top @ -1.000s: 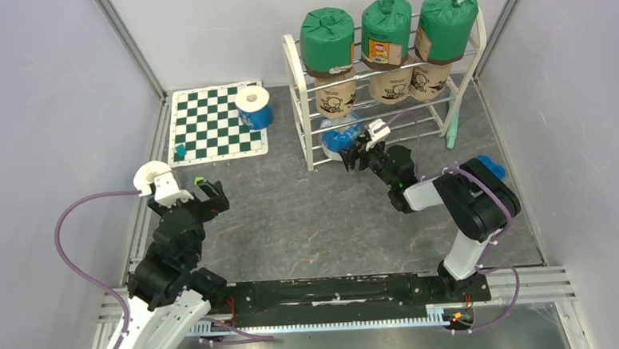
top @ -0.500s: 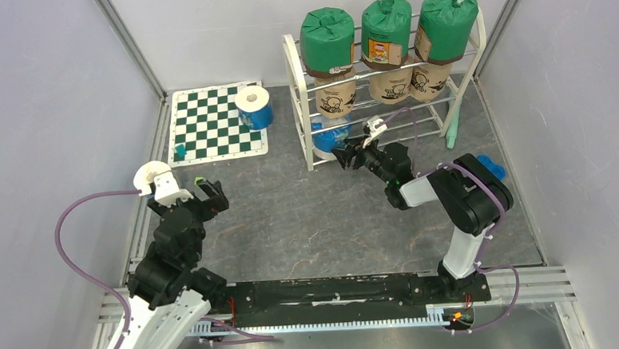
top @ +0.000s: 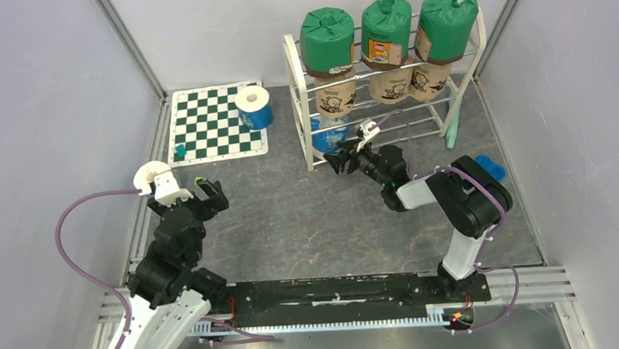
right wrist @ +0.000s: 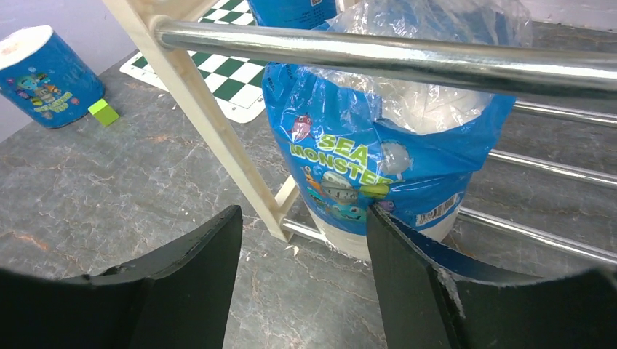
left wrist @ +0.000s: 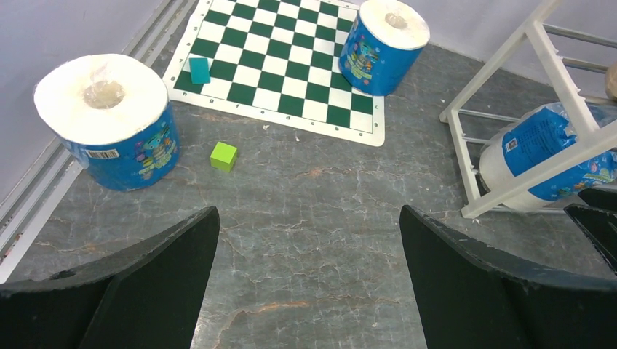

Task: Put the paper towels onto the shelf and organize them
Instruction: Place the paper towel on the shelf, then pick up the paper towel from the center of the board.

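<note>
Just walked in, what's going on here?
A two-armed robot is stocking a shelf with paper towels. The right gripper is open at a blue-wrapped roll sitting tilted in the lowest tier. Green rolls fill the top tier, tan rolls the one below. The left gripper hangs open; one blue roll stands on the tabletop near it, a second roll on the chessboard mat.

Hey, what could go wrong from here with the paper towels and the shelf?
The blue roll sits on thin rods at the shelf's very end; a nudge may tip it off. The open right gripper has one finger close to its loose plastic wrap, which might snag. The green block beside the floor roll could get knocked.
</note>
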